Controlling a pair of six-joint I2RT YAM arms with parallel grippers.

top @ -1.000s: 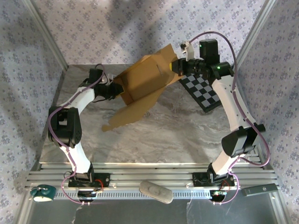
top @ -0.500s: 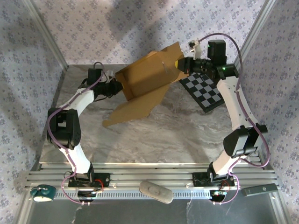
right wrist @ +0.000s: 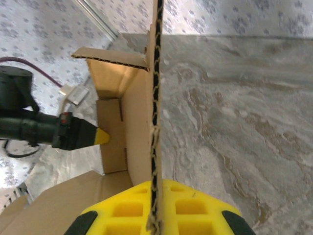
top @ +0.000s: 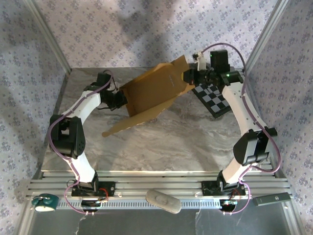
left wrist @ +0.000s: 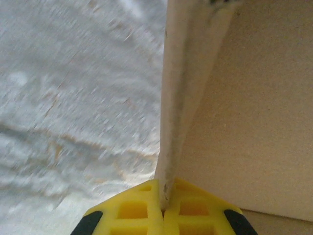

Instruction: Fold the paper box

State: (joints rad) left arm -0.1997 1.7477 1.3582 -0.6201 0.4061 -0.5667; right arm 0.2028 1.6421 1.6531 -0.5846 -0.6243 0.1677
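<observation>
Two arms hold the box [top: 154, 93], a tan cardboard sheet partly folded, raised above the worktop [top: 171, 147] in the upper middle of the overhead frame. The left claw [top: 121, 100] comes in from the left of that frame and pinches the box's left edge. In its wrist view we see the yellow fingers [left wrist: 132, 208] pressed together on a thin cardboard panel that rises up the middle of the frame. A broad tan face fills the right side there, and blurred marbled worktop fills the left. The right claw [top: 188, 77] reaches in from the upper right and pinches the box's right edge. Its yellow fingers clamp a corrugated edge that runs up through the centre of its wrist view, the fluting plain to see. Left of that edge we look into the box's folded walls, where the left claw's yellow tip meets a cardboard wall at the left of the frame. A long flap [top: 128, 123] hangs from the box toward the lower left of the overhead frame, its tip low over the worktop; we cannot tell whether it touches. A checkerboard panel [top: 213, 99] lies on the worktop at the upper right, beneath the right arm.
</observation>
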